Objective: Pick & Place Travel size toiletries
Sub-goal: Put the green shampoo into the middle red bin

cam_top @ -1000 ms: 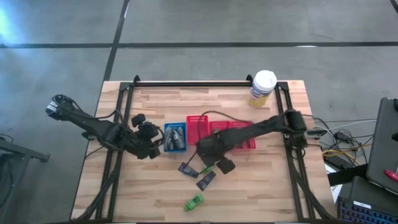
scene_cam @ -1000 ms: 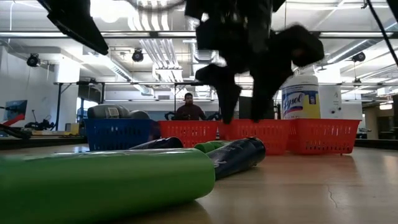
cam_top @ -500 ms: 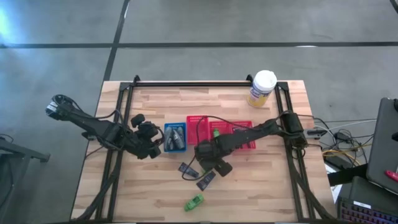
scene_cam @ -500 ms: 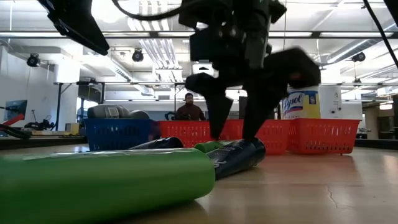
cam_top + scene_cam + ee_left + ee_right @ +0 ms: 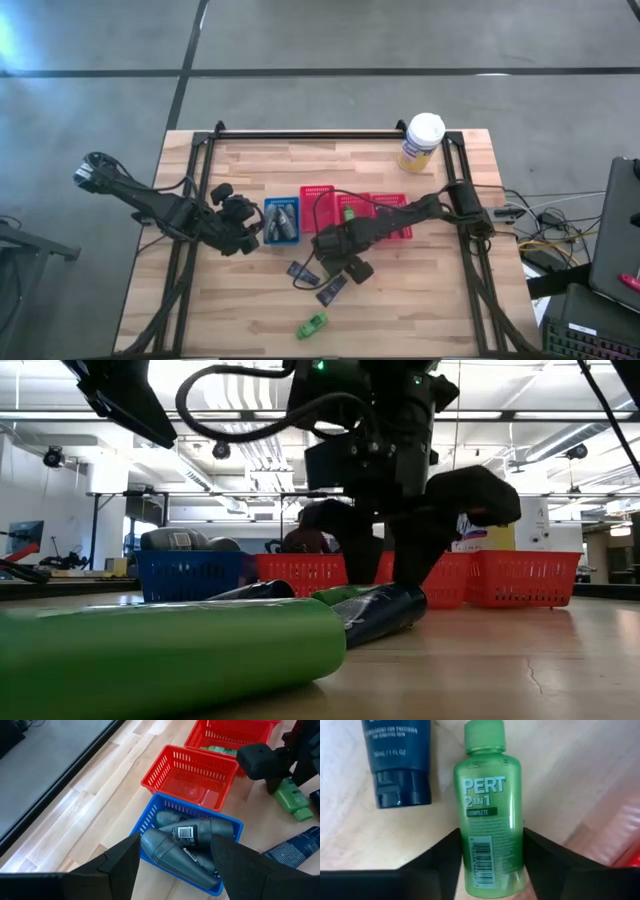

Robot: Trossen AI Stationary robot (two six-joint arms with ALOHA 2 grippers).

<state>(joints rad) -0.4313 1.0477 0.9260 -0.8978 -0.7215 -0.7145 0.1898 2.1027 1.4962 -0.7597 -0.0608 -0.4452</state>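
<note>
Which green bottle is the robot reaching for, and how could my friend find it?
Start at the red trays in the middle of the wooden table, then look just in front of them, where the right gripper comes down. The green bottle lies flat between its open fingers, beside a dark blue tube. It says PERT 2 in 1, and the other loose green bottle lies alone by the table's front edge.
</note>
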